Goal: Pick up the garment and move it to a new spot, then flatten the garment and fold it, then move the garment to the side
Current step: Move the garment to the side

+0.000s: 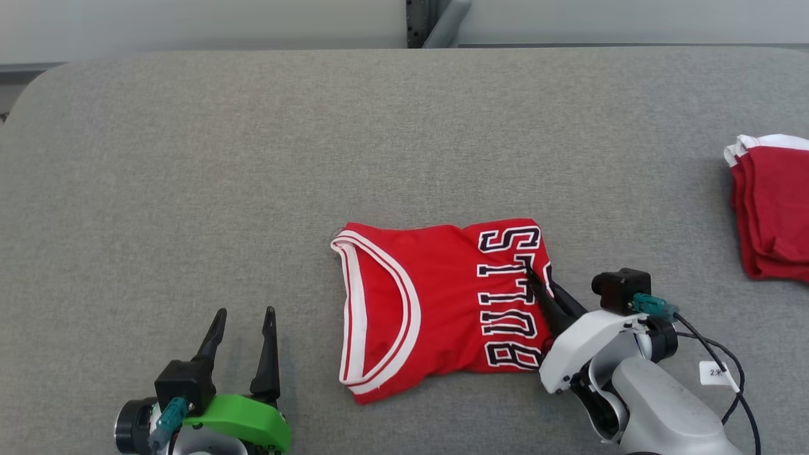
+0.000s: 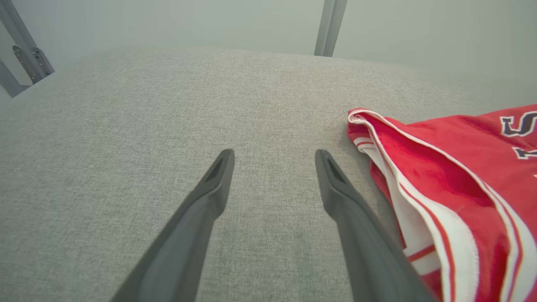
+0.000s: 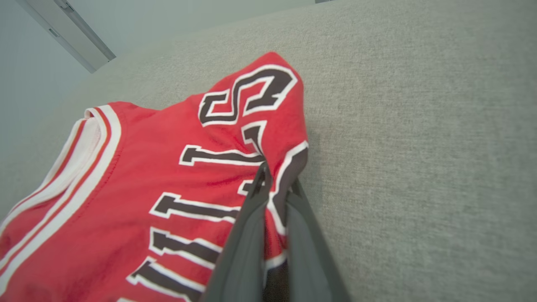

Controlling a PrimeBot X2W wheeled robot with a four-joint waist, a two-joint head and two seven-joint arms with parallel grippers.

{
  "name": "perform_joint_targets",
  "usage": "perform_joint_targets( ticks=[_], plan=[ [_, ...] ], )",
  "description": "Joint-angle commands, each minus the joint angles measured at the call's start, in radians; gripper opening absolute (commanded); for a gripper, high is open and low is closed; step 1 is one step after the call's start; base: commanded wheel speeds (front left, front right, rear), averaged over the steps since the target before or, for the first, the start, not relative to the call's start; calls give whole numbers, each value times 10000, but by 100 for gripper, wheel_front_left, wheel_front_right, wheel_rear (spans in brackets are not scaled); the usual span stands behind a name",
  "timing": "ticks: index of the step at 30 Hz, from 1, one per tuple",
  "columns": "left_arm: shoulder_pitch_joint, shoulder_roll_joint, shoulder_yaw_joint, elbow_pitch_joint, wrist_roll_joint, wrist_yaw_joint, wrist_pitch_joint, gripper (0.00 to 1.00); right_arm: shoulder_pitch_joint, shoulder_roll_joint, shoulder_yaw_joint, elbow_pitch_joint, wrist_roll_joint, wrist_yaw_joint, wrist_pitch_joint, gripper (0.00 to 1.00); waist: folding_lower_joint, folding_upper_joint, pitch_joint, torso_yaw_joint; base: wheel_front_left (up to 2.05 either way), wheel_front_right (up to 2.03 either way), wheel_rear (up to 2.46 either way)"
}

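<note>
The garment (image 1: 436,297) is a folded red basketball jersey with white trim and dark "BULLS" lettering, lying on the grey table a little right of centre. My right gripper (image 1: 537,281) is shut on the garment (image 3: 168,167) at its right folded edge, fingers (image 3: 256,201) pinching the cloth by the lettering. My left gripper (image 1: 243,316) stands open at the lower left, apart from the garment's neckline (image 2: 419,176), its fingers (image 2: 218,176) over bare table with nothing between them.
A second folded red and white garment (image 1: 771,208) lies at the table's right edge. The grey padded table (image 1: 253,158) stretches wide to the left and back. A metal post (image 1: 436,22) stands behind the far edge.
</note>
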Motion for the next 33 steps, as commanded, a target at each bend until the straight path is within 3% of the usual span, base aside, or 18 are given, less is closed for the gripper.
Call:
perform_joint_targets(
  ticks=[1, 10, 18, 26, 33],
  plan=[
    [186, 31, 81, 14, 62, -51, 2, 100, 238, 11, -139, -50, -154, -18, -3, 0, 0, 0, -442, -557, 0, 0, 0],
    [654, 28, 422, 119, 72, -173, 2, 100, 971, 185, -476, -262, -384, -18, -11, 0, 0, 0, -1242, -2626, 0, 0, 0],
    [404, 31, 347, 59, 48, -208, 2, 100, 1254, 251, -608, -586, -337, -18, -11, 0, 0, 0, -1062, -4376, 0, 0, 0],
    [-1, 36, 41, 74, 250, -263, 2, 100, 1240, 176, -777, -854, -414, -18, -12, 0, 0, 0, -485, -4987, 0, 0, 0],
    [-527, 40, -15, 58, 736, -368, 2, 100, 359, -55, -974, -1519, -771, -18, -12, 0, 0, 0, 457, -4723, 0, 0, 0]
  ],
)
